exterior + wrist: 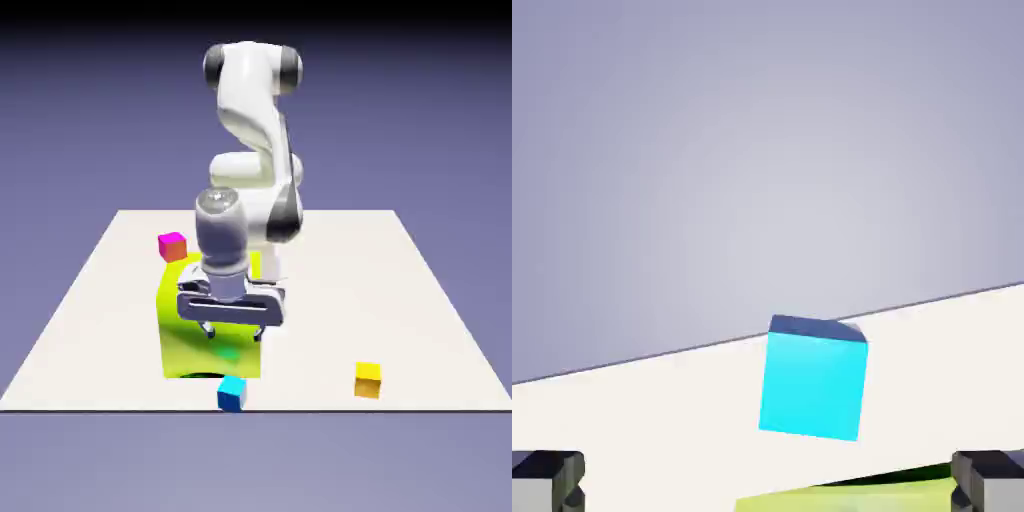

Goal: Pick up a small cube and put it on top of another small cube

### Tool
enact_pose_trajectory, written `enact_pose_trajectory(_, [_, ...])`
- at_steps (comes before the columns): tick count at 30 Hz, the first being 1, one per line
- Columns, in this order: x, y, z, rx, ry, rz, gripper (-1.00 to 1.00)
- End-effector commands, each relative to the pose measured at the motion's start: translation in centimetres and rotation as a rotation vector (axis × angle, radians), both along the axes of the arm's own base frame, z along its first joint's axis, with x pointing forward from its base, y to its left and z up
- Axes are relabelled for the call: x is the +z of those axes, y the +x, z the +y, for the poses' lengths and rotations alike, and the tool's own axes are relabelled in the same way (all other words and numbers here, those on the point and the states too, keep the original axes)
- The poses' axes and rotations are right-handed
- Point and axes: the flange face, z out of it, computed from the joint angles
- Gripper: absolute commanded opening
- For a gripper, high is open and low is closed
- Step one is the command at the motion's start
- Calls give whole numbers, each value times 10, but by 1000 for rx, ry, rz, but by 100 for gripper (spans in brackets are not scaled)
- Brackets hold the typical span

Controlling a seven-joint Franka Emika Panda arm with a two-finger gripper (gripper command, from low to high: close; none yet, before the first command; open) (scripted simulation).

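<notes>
The small cube (pixel 232 393), cyan on top with blue sides, sits on the table near its front edge, just in front of the big yellow-green block (pixel 205 335). My gripper (pixel 232 333) hangs open over the block's front face, above and behind the cube, with nothing between its fingers. In the hand view the cyan cube (pixel 812 385) lies ahead, a little right of the middle and apart from both fingertips (pixel 547 480). My gripper (pixel 768 487) stands wide there, and the block's top (pixel 842 497) shows as a strip at the bottom edge.
A yellow-and-orange small cube (pixel 367 380) rests at the exterior view's front right. A magenta small cube (pixel 173 245) sits behind the big block on the left. A small green patch (pixel 228 352) shows on the block's front below the gripper. The table's edge (pixel 662 352) runs just past the cyan cube.
</notes>
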Motion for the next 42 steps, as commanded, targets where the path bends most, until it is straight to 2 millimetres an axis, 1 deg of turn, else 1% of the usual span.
enact_pose_trajectory(1, [-11,4,-2,-9,5,38,0])
enact_pose_trajectory(5, [-55,15,-10,-42,23,190,0])
enact_pose_trajectory(8, [-88,20,-15,-64,35,298,0])
enact_pose_trajectory(9, [-88,20,-15,-64,35,298,0])
enact_pose_trajectory(12, [-145,1,-9,-63,35,298,0])
enact_pose_trajectory(13, [-152,-2,-8,-64,35,298,0])
enact_pose_trajectory(14, [-152,-2,-8,-64,35,298,-100])
enact_pose_trajectory(15, [-152,-2,-8,-64,35,298,-100])
enact_pose_trajectory(18, [-96,18,-14,-63,35,298,-100])
enact_pose_trajectory(19, [-87,24,-17,-77,14,287,-100])
enact_pose_trajectory(21, [-57,19,-40,-133,-12,274,-100])
enact_pose_trajectory(25, [8,-5,-89,-256,-41,254,-100])
enact_pose_trajectory(27, [39,-22,-112,-320,-49,245,-100])
enact_pose_trajectory(30, [81,-52,-144,-416,-51,232,-100])
enact_pose_trajectory(35, [141,-113,-191,-576,-31,215,-100])
enact_pose_trajectory(38, [170,-155,-214,-669,-4,208,-100])
enact_pose_trajectory(39, [176,-169,-218,-686,11,210,-100])
enact_pose_trajectory(42, [182,-211,-213,-667,66,241,-100])
